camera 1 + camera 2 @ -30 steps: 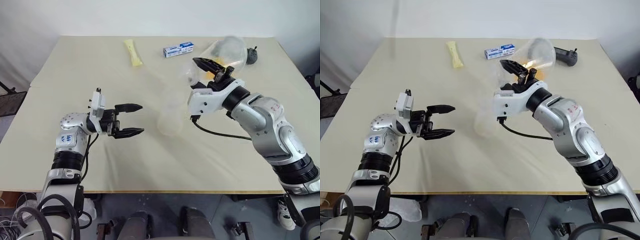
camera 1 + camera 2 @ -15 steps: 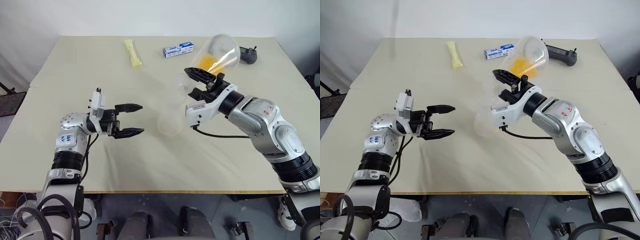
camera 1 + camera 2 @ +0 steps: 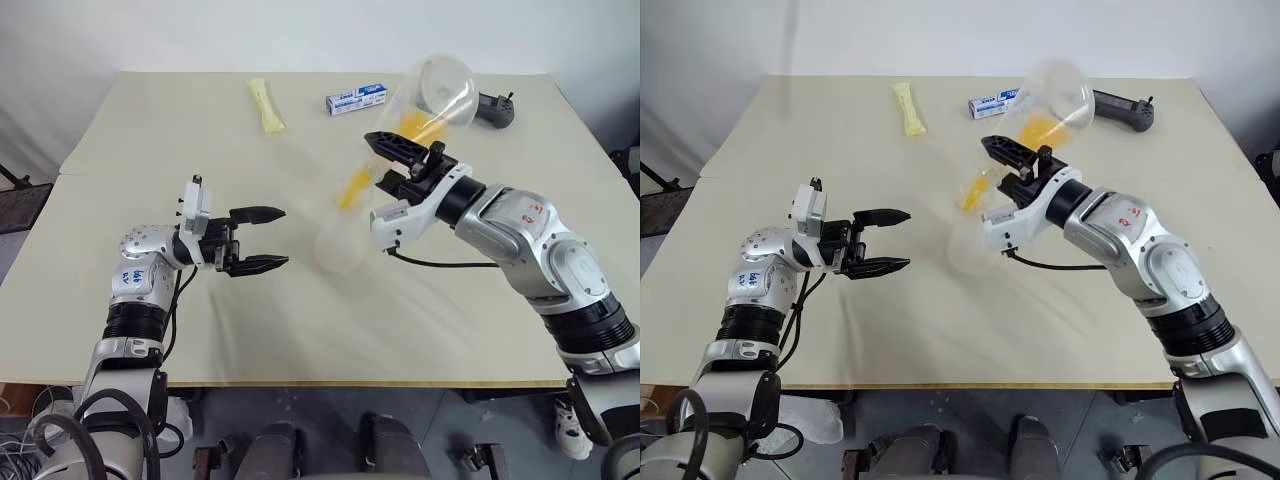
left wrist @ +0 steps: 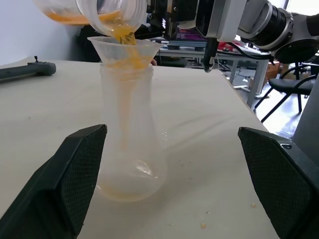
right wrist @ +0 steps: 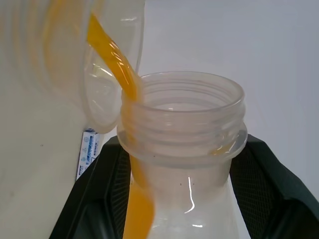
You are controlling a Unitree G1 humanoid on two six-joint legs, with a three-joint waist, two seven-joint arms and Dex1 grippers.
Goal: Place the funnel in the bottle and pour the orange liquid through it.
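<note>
Pouring underway: right gripper (image 3: 392, 163), fingers shut on neck of clear jar (image 3: 437, 92), tipped so orange liquid (image 3: 352, 186) streams down into funnel (image 4: 123, 49) seated in bottle (image 4: 128, 130) mid-tabletop (image 3: 150, 140). Tilted above and just beside funnel, prob. to keep stream centred. Left gripper (image 3: 258, 239) beside bottle, fingers spread wide, gripping nothing; likely standing by as steadier.

We see bright, even light and soft shadows; the tilted jar (image 3: 435, 92) blurs, wrist views stay sharp.
</note>
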